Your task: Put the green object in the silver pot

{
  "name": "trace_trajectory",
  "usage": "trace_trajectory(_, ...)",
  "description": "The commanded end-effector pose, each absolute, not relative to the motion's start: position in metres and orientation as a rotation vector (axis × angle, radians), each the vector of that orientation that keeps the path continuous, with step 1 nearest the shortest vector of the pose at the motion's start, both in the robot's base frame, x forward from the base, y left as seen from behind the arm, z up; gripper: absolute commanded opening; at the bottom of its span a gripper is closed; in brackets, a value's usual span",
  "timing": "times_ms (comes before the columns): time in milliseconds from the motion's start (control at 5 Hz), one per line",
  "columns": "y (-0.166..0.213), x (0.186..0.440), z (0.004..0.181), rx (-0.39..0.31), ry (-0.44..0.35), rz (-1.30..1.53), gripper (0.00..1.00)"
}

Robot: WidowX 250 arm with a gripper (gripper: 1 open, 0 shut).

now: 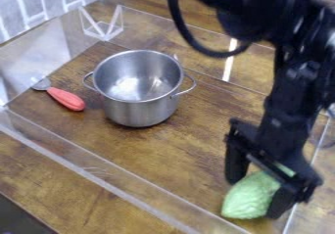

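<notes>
Green object [252, 197] at the near right corner, well apart from the silver pot [136, 85], straddled by the wide-open gripper [271, 182]: best lowered squarely, pinching across the narrow middle before lifting.

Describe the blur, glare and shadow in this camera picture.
Camera view: the arm and its open claw are smeared by motion blur over the green object; the silver pot and the red-handled tool look sharper; a bright streak of glare marks the clear wall; the arm's upper part is dark, with little detail.
</notes>
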State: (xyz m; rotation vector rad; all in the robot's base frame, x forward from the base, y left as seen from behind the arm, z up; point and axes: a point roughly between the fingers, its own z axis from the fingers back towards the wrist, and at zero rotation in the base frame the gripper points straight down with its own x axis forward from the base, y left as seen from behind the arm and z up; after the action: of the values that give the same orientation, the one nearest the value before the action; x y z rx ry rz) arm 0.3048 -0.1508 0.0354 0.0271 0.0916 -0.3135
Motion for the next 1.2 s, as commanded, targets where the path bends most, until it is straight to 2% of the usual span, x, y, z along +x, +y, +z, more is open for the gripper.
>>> trace_trajectory(0,-0.140,0.318,0.043,0.006,0.037,-0.279,1.00)
trace_trajectory(200,-0.135,0.319,0.038,-0.004,0.034,-0.277,1.00)
trace_trajectory(400,-0.145,0.324,0.038,-0.016,0.032,-0.361,1.00)
trace_trajectory(600,-0.156,0.330,0.041,-0.028,0.028,-0.446,0.00)
trace_trajectory(800,-0.164,0.333,0.042,-0.037,0.030,-0.526,1.00)
trace_trajectory(1000,-0.162,0.326,0.044,-0.050,0.033,-0.500,1.00)
